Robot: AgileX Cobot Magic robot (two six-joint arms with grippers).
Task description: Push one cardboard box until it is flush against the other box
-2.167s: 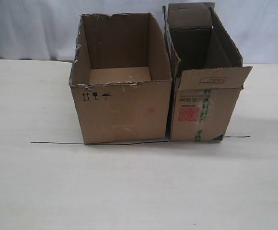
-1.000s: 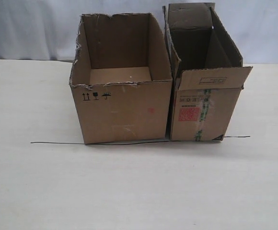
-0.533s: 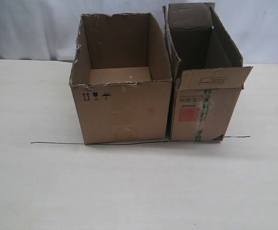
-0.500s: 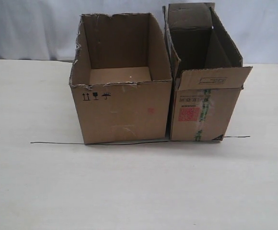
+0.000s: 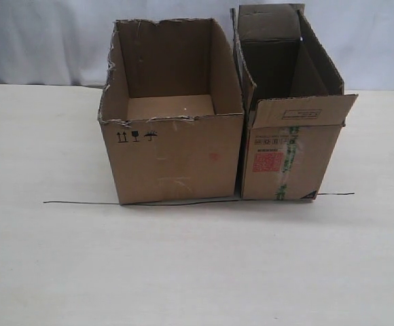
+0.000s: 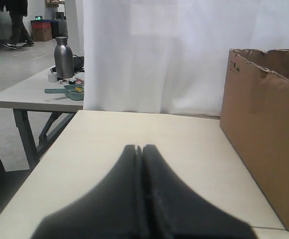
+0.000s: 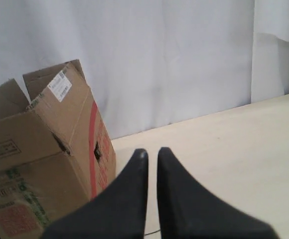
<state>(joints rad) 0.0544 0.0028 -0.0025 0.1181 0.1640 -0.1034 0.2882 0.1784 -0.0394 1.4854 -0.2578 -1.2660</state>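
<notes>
The pale, smooth worktop [image 5: 183,272] holds two open brown boxes side by side. The other box [image 5: 173,159] is wide and plain, with a ragged torn rim. The cardboard box [image 5: 289,159] stands right beside it, thinner, with flaps up and red print. A thin dark slit shows between them. The left hand [image 6: 140,148] points flat along the worktop near the wide box, pressed together and holding nothing. The right hand [image 7: 152,152] points near the thin box, almost together, holding nothing. A thin black line [image 5: 81,202] runs under both boxes.
</notes>
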